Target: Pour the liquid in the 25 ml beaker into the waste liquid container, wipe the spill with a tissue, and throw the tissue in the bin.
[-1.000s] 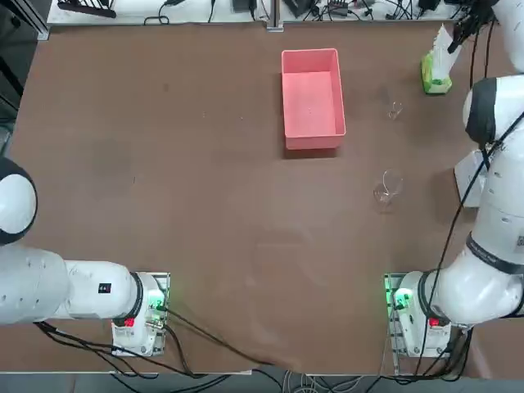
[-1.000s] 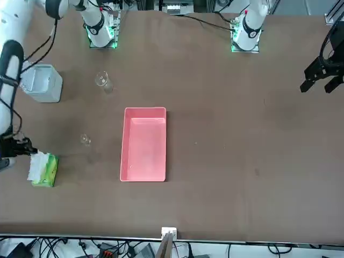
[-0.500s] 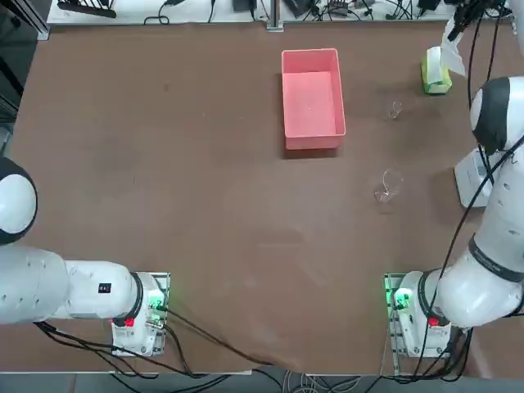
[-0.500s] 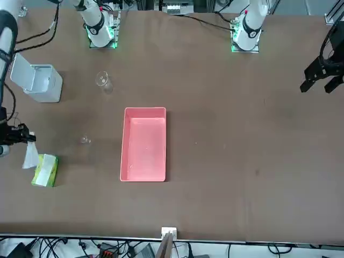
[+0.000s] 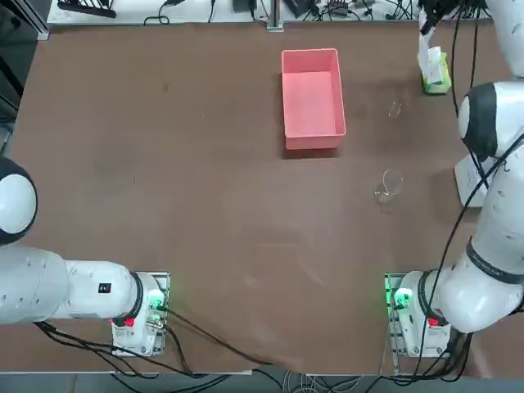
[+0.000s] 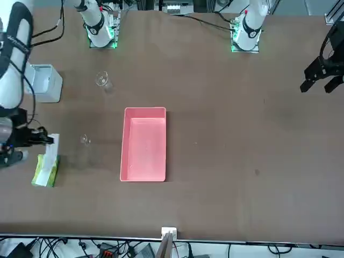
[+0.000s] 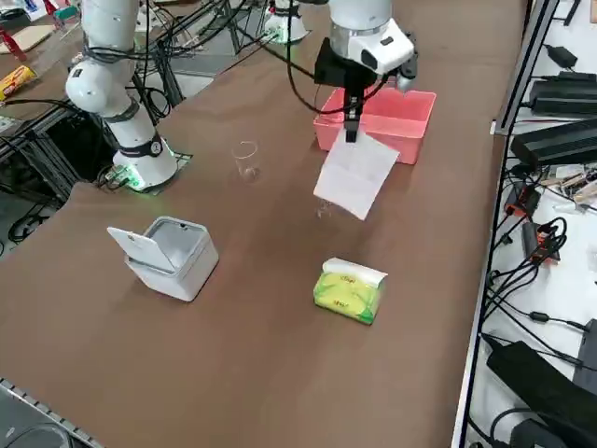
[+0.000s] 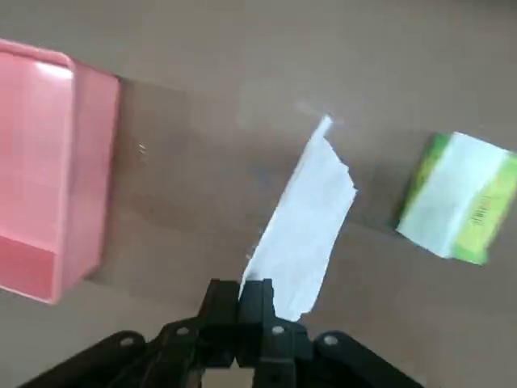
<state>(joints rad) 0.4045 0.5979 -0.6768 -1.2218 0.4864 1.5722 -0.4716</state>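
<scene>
My right gripper (image 7: pixel 351 123) hangs above the table, shut on the top corner of a white tissue (image 7: pixel 356 175). The flat sheet dangles just above the green tissue pack (image 7: pixel 350 289). In the wrist view the tissue (image 8: pixel 307 217) hangs from the closed fingertips of the gripper (image 8: pixel 248 291). From overhead the gripper (image 5: pixel 430 12) and tissue (image 5: pixel 427 56) are at the far right edge. The tiny 25 ml beaker (image 5: pixel 396 109) stands between the pack and the pink waste liquid container (image 5: pixel 313 141). The pale grey bin (image 7: pixel 173 254) stands with its lid up.
A larger clear beaker (image 5: pixel 386 187) stands nearer the robot's base, between the tiny beaker and the bin (image 6: pixel 43 82). The tissue pack (image 6: pixel 44 171) lies near the table's far right corner. Cables and equipment lie beyond the table's right edge.
The gripper has pulled the tissue free of the green pack, lifted it, and shifted a little towards the pink container. The sheet now hangs loose.
</scene>
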